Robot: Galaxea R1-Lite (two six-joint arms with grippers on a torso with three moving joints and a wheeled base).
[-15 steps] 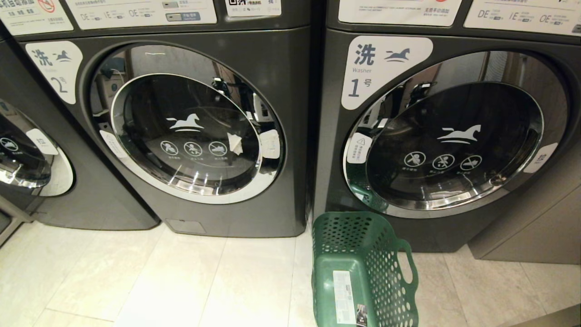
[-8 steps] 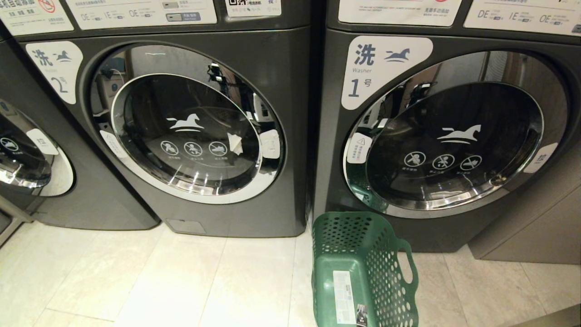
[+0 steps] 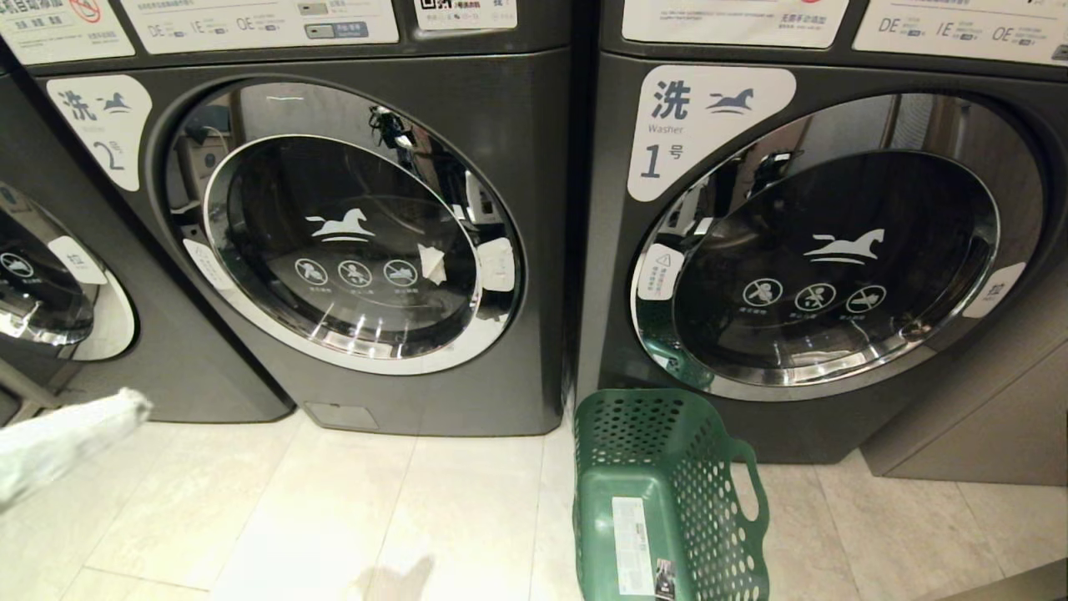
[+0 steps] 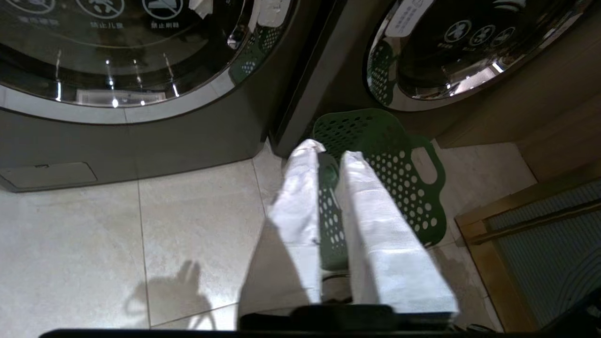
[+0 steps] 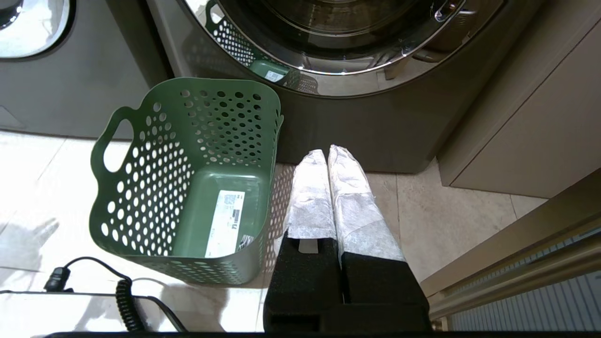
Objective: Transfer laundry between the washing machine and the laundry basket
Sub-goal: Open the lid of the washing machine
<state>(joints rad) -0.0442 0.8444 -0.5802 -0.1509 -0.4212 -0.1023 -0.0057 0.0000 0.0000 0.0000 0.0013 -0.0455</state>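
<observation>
The washing machine (image 3: 350,225), dark grey with a "2" label, stands left of centre, and its chrome-rimmed round door is closed. To its right on the floor, in front of the machine labelled "1", sits the green laundry basket (image 3: 667,492) with nothing in it (image 5: 188,164). No laundry shows. My left gripper (image 3: 125,409) reaches in low at the left edge. In the left wrist view the left gripper (image 4: 330,152) stands slightly open and empty, pointing toward the basket (image 4: 404,159). My right gripper (image 5: 327,152) hangs shut and empty just right of the basket.
The like machine "1" (image 3: 834,267) stands on the right, and another machine's door (image 3: 50,292) shows at the far left. A beige cabinet (image 3: 984,417) is at the right. A black coiled cable (image 5: 124,291) lies over the floor tiles. Pale floor tiles (image 3: 334,517) lie in front.
My left arm has swung up into the head view at the lower left, and its shadow now falls on the tiles. The machines and the basket have not moved.
</observation>
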